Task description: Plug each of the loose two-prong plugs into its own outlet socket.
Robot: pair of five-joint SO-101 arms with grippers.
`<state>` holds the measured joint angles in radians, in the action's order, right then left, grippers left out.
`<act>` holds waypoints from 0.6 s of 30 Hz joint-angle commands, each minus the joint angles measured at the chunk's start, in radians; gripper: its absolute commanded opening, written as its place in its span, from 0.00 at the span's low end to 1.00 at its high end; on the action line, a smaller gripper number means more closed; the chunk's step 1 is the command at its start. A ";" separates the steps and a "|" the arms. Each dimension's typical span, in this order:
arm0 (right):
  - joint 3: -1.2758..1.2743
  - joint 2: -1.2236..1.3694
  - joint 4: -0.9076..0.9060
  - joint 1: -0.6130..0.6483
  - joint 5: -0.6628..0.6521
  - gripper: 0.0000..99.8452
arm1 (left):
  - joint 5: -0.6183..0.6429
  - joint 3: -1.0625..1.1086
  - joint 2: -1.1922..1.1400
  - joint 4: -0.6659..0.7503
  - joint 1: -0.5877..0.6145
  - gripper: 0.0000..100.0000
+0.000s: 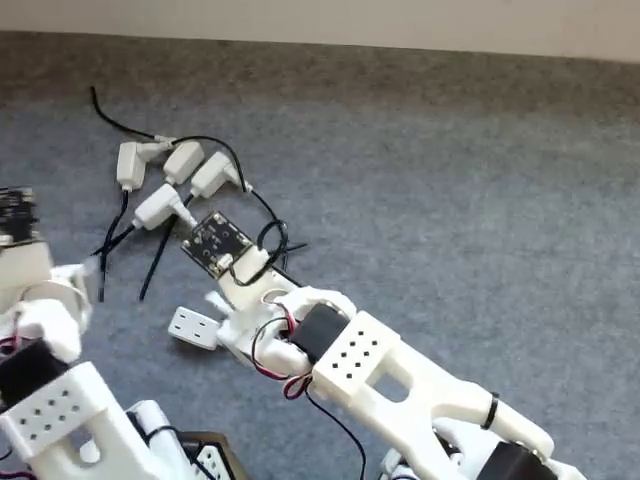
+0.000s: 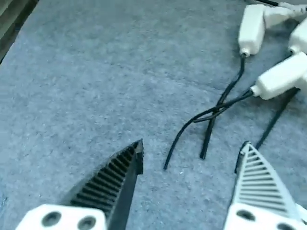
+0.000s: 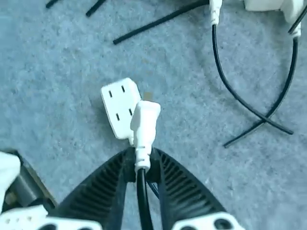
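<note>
High view: the right arm point(image 1: 360, 360) extends from the lower right corner toward the middle of the grey mat point(image 1: 480, 180). The white outlet block point(image 1: 195, 328) lies flat on the mat just beside the arm's front end. The loose plugs point(image 1: 183, 160) sit in a cluster at the far left, their black cords point(image 1: 150, 265) trailing toward the near side. The left arm point(image 1: 50, 400) stands at the lower left, apart from the cluster.

Left wrist view: the left gripper point(image 2: 192, 143) is spread wide and holds nothing. It sits over bare mat. Cord ends point(image 2: 211, 112) lie between its fingers, and the loose plugs point(image 2: 283, 76) lie beyond them.

Right wrist view: the right gripper point(image 3: 142, 155) is clamped on the cord end of a white plug point(image 3: 145, 120). The plug body overlaps one edge of the outlet block point(image 3: 117, 108). A prong tip shows beside the block, not in a slot. The block's slots face up, uncovered.
</note>
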<state>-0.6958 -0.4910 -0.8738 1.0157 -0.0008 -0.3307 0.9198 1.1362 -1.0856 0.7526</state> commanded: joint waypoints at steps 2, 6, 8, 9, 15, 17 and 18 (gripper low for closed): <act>0.229 0.053 -0.237 -0.015 -0.052 0.01 | 0.040 -0.303 -0.328 0.008 0.125 0.31; 0.479 0.193 -0.435 -0.016 -0.086 0.01 | 0.040 -0.659 -0.708 -0.110 0.162 0.31; 0.579 0.277 -0.501 -0.016 -0.100 0.01 | 0.040 -0.832 -0.874 -0.163 0.182 0.31; 0.625 0.320 -0.533 -0.016 -0.103 0.01 | 0.040 -0.914 -0.943 -0.180 0.200 0.31; 0.696 0.469 -0.581 0.008 -0.092 0.01 | 0.035 -1.328 -1.337 -0.190 0.348 0.31; 0.697 0.473 -0.590 0.027 -0.092 0.01 | 0.034 -1.466 -1.477 -0.190 0.400 0.31; 0.700 0.467 -0.598 0.041 -0.092 0.01 | 0.034 -1.534 -1.549 -0.190 0.420 0.31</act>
<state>-0.0545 -0.0061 -1.4553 1.0219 -0.1005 -0.3000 -0.3230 -0.1803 -1.2712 1.0902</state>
